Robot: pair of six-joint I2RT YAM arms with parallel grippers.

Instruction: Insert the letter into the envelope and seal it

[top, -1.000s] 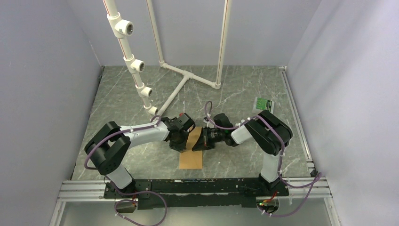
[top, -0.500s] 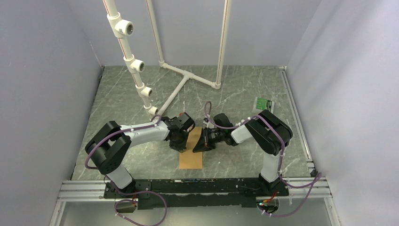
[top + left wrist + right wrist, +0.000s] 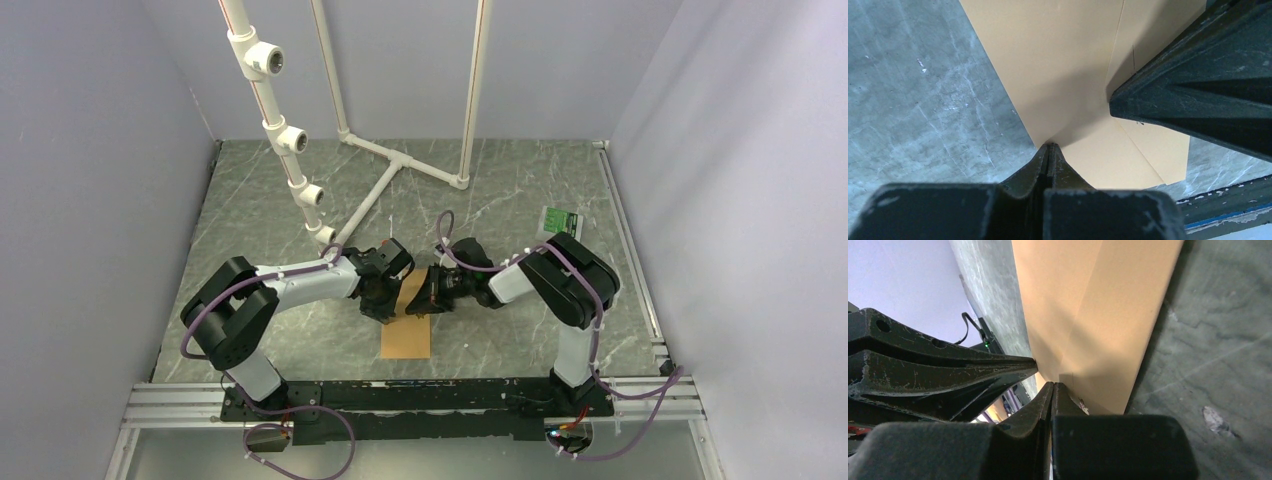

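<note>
- Envelope [image 3: 405,335] first: the kraft-brown paper lies on the grey marbled table [image 3: 500,190], near the front edge and roughly midway between the two arm bases, with its long side running away from the rail.
- Its near half rests flat and bare on the table. Its far end sits under and between the two wrists (which crowd that end closely in the overhead view).
- The left gripper [image 3: 1048,147] has its fingers pressed tight together, with no gap showing between them. The envelope's left edge runs straight into the fingertip, so it is pinching the paper there.
- In that same wrist view a soft shadow fans out across the paper from the pinched spot, and a straight seam runs up the sheet further right.
- The right gripper [image 3: 1053,386] is likewise clamped, its two fingers meeting in a thin line. Its tip sits over the envelope's middle, and a soft fold rises from that point.
- The two grippers come in from opposite sides and nearly meet. Each wrist camera shows the other's dark, ribbed finger just beside its own tip, over the same part of the envelope.
- From above, the left arm reaches in from the left with its elbow out wide, and the right arm folds in from the right.
- At the back of the table stands a white pipe frame [image 3: 385,185], and a small green-and-white card [image 3: 560,220] lies well apart to the right.
</note>
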